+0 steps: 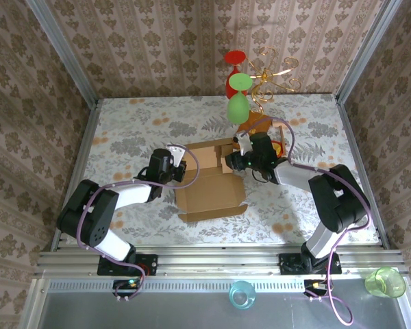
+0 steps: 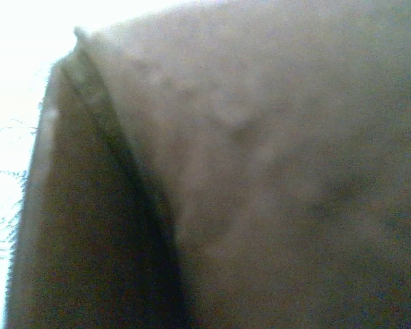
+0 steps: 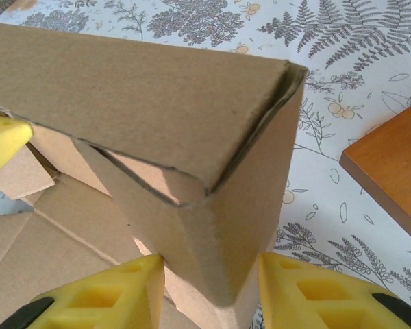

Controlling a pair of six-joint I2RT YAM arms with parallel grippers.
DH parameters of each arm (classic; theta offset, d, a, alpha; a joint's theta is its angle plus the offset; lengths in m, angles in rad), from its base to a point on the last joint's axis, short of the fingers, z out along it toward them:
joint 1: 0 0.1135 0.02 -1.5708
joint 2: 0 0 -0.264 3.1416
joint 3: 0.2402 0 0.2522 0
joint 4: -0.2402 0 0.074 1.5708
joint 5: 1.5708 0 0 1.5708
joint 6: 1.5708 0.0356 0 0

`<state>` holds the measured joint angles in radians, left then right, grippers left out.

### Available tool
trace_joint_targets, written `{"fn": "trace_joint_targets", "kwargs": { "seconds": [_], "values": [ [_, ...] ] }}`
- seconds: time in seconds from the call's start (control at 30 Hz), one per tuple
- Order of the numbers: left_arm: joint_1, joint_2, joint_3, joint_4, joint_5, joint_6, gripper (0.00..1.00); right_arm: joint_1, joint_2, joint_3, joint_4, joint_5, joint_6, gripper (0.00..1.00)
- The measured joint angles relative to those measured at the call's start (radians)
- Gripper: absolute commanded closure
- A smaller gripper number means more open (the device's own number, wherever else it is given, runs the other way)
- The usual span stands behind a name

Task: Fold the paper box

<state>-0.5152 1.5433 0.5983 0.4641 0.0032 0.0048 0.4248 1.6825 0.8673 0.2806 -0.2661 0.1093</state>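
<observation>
My main worry is the raised side wall springing back. My right hand (image 3: 209, 274) is closing on the plain light-brown cardboard paper box (image 1: 211, 186) at its right far corner, one yellow finger on each side of the doubled-over wall. The fold there looks loose, with a gap showing under the top edge. If I release before the tab seats, I expect the wall to flop open. If I squeeze or push too hard, the corner could crush, or the whole paper box could skid across the floral-printed surface (image 1: 123, 130) towards the reddish-brown wooden block (image 3: 390, 171) just beside it.

My left hand (image 1: 176, 160) is clenched at the left wall. Cardboard sits so close to its camera that I cannot tell whether a wall is actually pinched. If it is not, nothing braces that side and the box may twist.

The paper box lies at the middle of the surface between the arms, with its tray opening upward. Its long axis runs far to near, slightly skewed, and the flat lid panel points towards the arm bases.
</observation>
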Motion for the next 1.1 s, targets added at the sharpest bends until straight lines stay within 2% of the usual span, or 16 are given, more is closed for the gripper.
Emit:
{"fn": "trace_joint_targets", "kwargs": {
  "seconds": [0.13,0.3,0.63,0.83,1.0,1.1],
  "values": [
    [0.000,0.000,0.000,0.000,-0.002,0.000,1.00,0.021,0.008,0.007,0.007,0.064,-0.001,0.66],
    [0.006,0.000,0.000,-0.001,-0.008,0.000,1.00,0.054,0.026,0.018,0.031,0.170,0.009,0.77],
    [0.008,0.000,0.000,-0.002,-0.029,-0.001,1.00,0.145,0.063,0.029,0.079,0.464,0.065,1.00],
    [0.008,0.000,0.000,-0.001,-0.030,-0.002,1.00,0.212,0.080,0.030,0.095,0.637,0.081,1.00],
    [0.008,0.000,0.000,-0.001,-0.030,-0.002,1.00,0.228,0.091,0.030,0.109,0.691,0.082,1.00],
    [0.008,0.000,0.000,0.000,-0.030,-0.002,1.00,0.230,0.093,0.030,0.113,0.702,0.083,0.86]
  ]
}}
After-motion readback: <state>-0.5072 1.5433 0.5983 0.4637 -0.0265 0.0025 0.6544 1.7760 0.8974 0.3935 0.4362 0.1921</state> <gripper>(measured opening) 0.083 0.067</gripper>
